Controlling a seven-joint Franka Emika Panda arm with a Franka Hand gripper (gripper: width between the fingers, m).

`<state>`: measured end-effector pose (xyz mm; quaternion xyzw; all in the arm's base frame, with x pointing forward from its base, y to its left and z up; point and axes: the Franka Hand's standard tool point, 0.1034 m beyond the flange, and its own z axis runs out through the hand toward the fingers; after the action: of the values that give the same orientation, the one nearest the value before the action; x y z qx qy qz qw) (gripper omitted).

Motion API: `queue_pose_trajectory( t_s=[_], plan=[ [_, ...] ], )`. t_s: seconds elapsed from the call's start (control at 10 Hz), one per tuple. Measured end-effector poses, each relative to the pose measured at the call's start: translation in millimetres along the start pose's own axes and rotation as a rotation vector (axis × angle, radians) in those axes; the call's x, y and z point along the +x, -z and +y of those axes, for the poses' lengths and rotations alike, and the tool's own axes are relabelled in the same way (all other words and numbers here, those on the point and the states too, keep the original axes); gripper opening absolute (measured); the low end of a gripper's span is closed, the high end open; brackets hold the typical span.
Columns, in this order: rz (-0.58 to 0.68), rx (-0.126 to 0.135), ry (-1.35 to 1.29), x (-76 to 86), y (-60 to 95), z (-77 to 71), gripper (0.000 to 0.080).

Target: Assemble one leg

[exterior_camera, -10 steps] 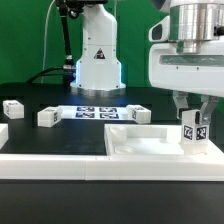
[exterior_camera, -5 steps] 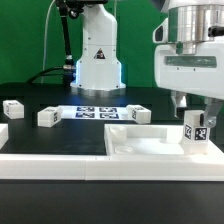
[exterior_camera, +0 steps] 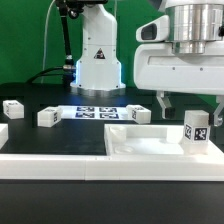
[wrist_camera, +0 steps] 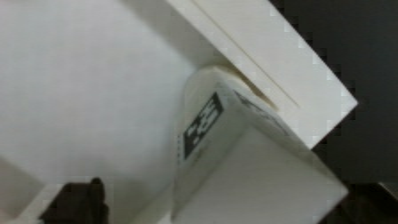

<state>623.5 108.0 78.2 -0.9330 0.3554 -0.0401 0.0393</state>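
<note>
Fingers [exterior_camera: 162, 100] of the gripper [exterior_camera: 187, 102] now hang spread wide and hold nothing, on either side of the small white plastic rectangular post, the leg [exterior_camera: 195, 135], with its black-and-white square tag. A second ago those same fingers reached down on either side of the leg's top; since then they have opened at the same height, and now the leg stands between them, right up against the right-hand tip and apart from the left one only.

It stands upright in the large white square tray-like part with raised rims [exterior_camera: 150, 147], close to the corner at the exterior view's right. The wrist view shows the leg [wrist_camera: 249, 150] from above, near a rim of that part, with one dark fingertip [wrist_camera: 80, 198] well off to its side.

My reading is that the release means the leg has been seated and stays standing unaided. Whether it is fully fastened I cannot tell; a loose fit could let it topple.

Other small white posts [exterior_camera: 47, 117] lie on the dark table [exterior_camera: 30, 135], well away from the fingers.
</note>
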Motion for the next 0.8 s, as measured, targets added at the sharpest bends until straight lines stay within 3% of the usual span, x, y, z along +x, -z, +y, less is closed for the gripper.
queue_pose_trajectory(
  t_s=[0.8],
  plan=[
    [-0.014, -0.039, 0.694, -10.4, -0.7, -6.0, 0.0649]
  ],
)
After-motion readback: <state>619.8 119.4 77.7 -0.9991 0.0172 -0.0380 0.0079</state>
